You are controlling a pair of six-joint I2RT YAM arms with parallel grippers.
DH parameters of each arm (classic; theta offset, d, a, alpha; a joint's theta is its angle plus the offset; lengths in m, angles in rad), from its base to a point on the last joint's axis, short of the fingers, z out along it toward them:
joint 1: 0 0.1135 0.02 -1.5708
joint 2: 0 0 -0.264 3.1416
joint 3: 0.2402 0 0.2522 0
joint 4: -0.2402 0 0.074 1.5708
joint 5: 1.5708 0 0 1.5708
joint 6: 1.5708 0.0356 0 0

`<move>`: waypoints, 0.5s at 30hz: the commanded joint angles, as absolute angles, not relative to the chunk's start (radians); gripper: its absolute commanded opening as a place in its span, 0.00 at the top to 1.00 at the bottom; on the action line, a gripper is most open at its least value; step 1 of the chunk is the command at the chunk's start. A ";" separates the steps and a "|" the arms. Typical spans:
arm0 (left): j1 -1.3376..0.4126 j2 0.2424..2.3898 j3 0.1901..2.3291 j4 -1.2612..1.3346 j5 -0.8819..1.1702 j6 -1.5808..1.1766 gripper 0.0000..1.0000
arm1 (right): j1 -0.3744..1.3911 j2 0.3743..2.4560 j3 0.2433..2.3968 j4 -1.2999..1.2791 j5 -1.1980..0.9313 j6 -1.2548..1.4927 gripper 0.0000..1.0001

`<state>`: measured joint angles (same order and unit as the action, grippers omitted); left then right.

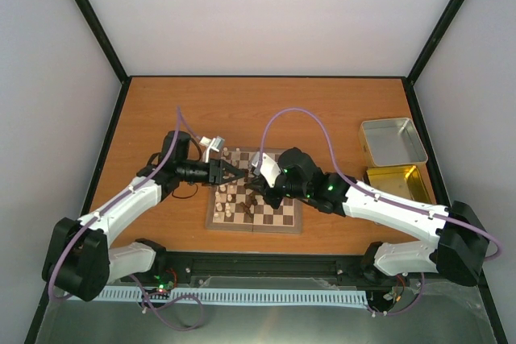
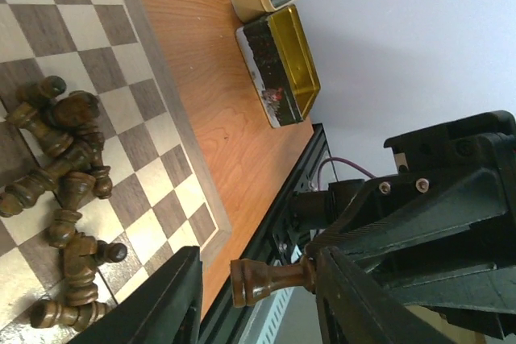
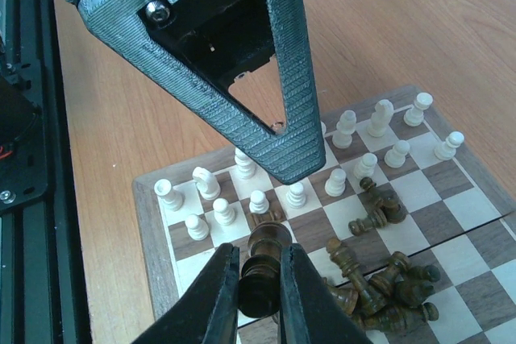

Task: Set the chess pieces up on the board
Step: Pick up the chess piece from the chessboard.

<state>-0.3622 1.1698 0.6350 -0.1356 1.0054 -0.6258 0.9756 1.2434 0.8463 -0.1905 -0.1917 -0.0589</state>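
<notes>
Right gripper (image 3: 260, 263): clamped on a dark chess piece (image 3: 268, 241), upright, over the board (image 3: 463, 203).
Left gripper (image 3: 287, 168): jaws partly apart, just beside that piece.

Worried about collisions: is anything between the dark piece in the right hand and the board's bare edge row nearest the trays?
Partly: the heap of fallen dark pieces lies around the middle of the board, beside the held piece in the right hand; a low path could clip it.

The board (image 1: 282, 217) lies at my twelve o'clock. On it the chess pieces (image 3: 387, 279) lie heaped near the middle, the standing chessmen (image 3: 336, 181) along its nine o'clock side. The near tray (image 1: 399, 179) sits at its three o'clock, the far tray (image 1: 393, 141) behind that.
</notes>
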 commanded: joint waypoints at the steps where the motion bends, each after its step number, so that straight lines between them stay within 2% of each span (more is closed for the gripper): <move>1: -0.371 1.183 0.666 -0.142 0.934 -0.598 0.60 | 0.969 1.256 0.869 -0.174 -0.134 -0.038 0.97; 9: -0.371 1.120 0.731 -0.289 0.602 -0.537 0.61 | 0.921 1.283 0.875 -0.243 0.113 0.130 0.96; 15: -0.371 0.991 0.782 -0.401 0.246 -0.468 0.59 | 0.835 1.325 0.867 -0.338 0.114 0.300 0.95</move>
